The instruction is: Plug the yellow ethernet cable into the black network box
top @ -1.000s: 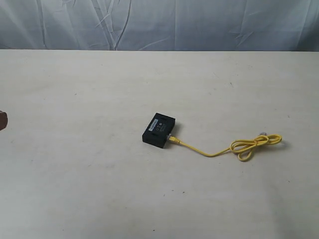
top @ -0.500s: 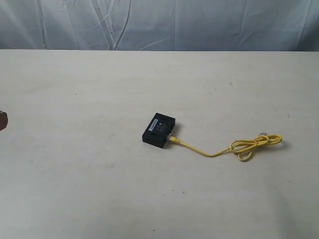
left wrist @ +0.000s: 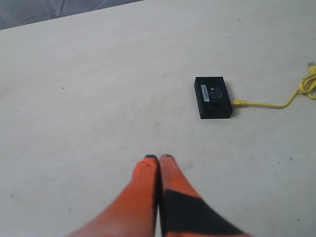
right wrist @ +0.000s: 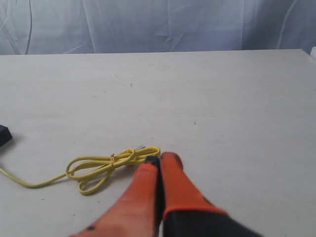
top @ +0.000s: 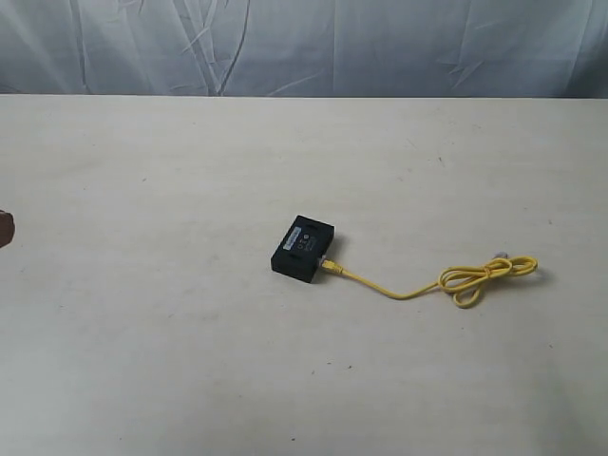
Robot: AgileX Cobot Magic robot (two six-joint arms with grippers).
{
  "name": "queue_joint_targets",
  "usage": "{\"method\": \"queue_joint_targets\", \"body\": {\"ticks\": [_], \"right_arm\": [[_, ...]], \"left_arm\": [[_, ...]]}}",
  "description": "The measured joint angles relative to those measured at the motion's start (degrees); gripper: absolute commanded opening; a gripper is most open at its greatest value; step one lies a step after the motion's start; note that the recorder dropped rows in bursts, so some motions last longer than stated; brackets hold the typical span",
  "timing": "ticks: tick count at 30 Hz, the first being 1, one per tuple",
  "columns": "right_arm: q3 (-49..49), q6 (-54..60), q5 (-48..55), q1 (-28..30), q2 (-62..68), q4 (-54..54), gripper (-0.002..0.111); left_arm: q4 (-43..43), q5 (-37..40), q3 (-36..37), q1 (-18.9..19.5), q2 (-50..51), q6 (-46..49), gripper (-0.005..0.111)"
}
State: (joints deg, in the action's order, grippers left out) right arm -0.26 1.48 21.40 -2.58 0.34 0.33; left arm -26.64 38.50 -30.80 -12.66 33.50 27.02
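The black network box [top: 303,249] lies flat near the table's middle, its white label up. The yellow ethernet cable [top: 399,290] has one plug at the box's right side, seemingly seated in a port, and runs right to a bunched loop [top: 484,277]. In the left wrist view the box [left wrist: 213,97] and the cable [left wrist: 266,104] lie well ahead of my left gripper [left wrist: 159,158], which is shut and empty. My right gripper [right wrist: 160,159] is shut and empty, held high above the table, well short of the loop [right wrist: 106,166]. A sliver at the exterior view's left edge may be an arm [top: 5,228].
The pale table [top: 190,361] spreads wide around the box. A wrinkled grey-blue cloth backdrop [top: 304,47] hangs behind the far edge. The box's corner [right wrist: 4,134] shows at the right wrist view's edge.
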Motion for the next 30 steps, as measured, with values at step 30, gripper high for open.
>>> {"method": "queue_joint_targets", "body": {"ticks": [30], "right_arm": [[0.1,0.0,0.0,0.0,0.0,0.2,0.000]], "left_arm": [[20.9,-22.2,24.2,8.8,-31.9,0.7,0.000]]}}
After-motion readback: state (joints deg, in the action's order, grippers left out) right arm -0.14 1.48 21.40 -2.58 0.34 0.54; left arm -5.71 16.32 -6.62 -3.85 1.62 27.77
